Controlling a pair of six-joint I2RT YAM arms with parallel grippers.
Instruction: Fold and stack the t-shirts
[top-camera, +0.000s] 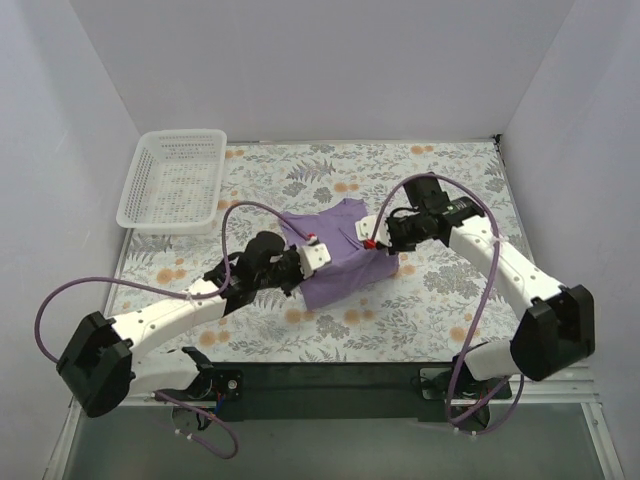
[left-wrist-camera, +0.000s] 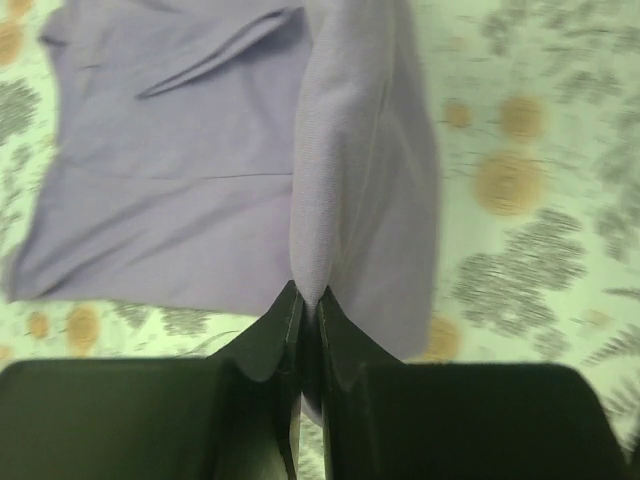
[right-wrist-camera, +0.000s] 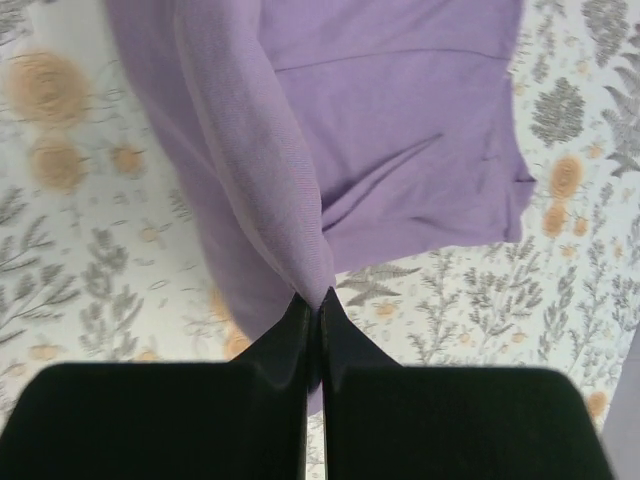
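Observation:
A lavender-purple t-shirt (top-camera: 335, 255) lies partly folded in the middle of the floral table cover. My left gripper (top-camera: 318, 250) is shut on the t-shirt's left edge, and the wrist view shows a raised ridge of t-shirt (left-wrist-camera: 350, 170) pinched between the black fingers (left-wrist-camera: 270, 340). On the right side, my right gripper (top-camera: 372, 243) is shut on the opposite edge. There the t-shirt (right-wrist-camera: 400, 120) rises in a fold into the closed fingers (right-wrist-camera: 345, 340). Part of the cloth lies behind both grips, and part hangs down in front of them.
A white plastic basket (top-camera: 173, 178) stands at the back left of the table. The floral table cover (top-camera: 420, 310) surrounds the shirt. White walls close in the back and both sides. A purple cable (top-camera: 250, 208) arcs over the left arm.

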